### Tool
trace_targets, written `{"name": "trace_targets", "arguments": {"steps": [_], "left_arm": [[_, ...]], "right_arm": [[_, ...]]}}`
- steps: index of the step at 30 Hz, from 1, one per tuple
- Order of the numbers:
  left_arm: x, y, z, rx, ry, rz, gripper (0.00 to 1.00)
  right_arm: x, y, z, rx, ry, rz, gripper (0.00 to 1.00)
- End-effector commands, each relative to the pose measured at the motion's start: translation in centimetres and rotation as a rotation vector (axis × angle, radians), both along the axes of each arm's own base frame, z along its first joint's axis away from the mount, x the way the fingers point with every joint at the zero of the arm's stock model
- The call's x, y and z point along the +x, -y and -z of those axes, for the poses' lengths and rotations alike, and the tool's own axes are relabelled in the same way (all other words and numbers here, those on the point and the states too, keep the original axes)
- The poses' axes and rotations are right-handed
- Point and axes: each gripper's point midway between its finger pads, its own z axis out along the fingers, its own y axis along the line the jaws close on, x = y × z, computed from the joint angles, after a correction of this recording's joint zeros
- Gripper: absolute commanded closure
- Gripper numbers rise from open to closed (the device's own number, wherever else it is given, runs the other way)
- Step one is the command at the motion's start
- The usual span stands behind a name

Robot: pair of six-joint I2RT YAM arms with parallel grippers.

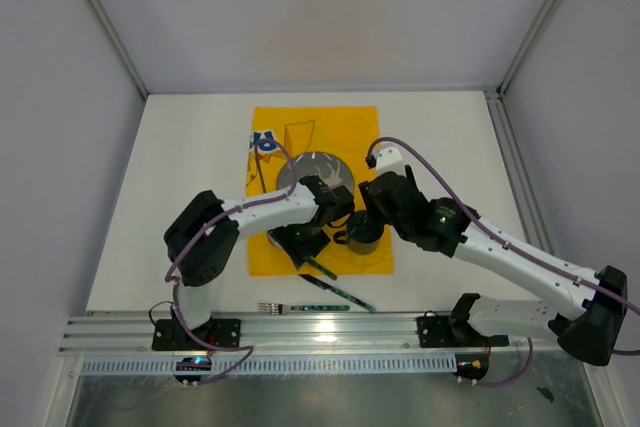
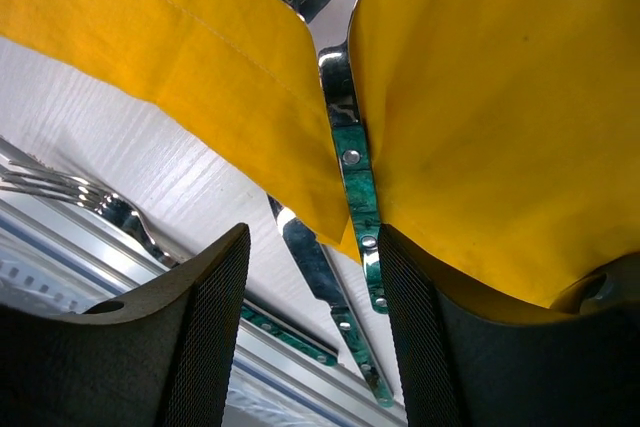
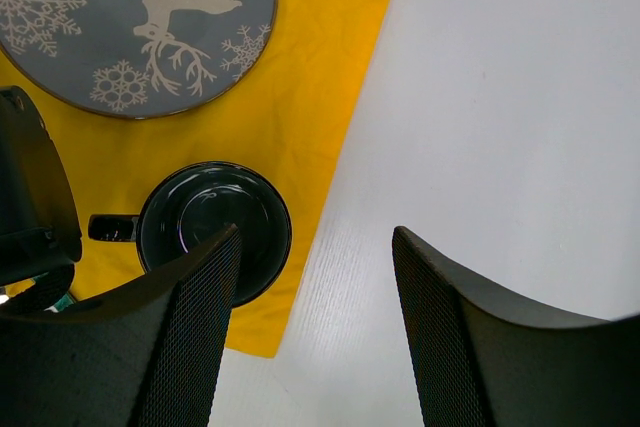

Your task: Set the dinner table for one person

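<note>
On the white dinner table (image 1: 190, 167) lies a yellow cloth (image 1: 335, 137) with a grey reindeer plate (image 3: 130, 17) and a black mug (image 3: 215, 232) on it. A spoon (image 2: 355, 172) with a green handle rests on the cloth's near edge, its handle end hanging past the hem. My left gripper (image 2: 315, 332) hovers open just over that handle end, and the spoon is not held. My right gripper (image 3: 315, 332) is open and empty above bare table, just right of the mug.
A knife (image 2: 318, 272) with a green handle lies on the table in front of the cloth. A fork (image 2: 95, 199) lies to its left near the aluminium rail (image 1: 330, 332) at the table's near edge. White walls enclose the table on three sides.
</note>
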Motion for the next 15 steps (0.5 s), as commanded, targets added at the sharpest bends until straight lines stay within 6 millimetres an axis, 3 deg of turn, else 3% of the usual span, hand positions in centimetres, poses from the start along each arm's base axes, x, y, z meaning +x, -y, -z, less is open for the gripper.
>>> {"name": "trace_targets", "arguments": {"steps": [1, 15], "left_arm": [[1.6, -0.3, 0.0, 0.025, 0.092, -0.009, 0.44], [1.8, -0.8, 1.5, 0.059, 0.099, -0.015, 0.48]], "right_arm": [[0.2, 0.8, -1.1, 0.009, 0.043, 0.023, 0.34], [0.2, 1.1, -1.2, 0.017, 0.047, 0.035, 0.34]]}}
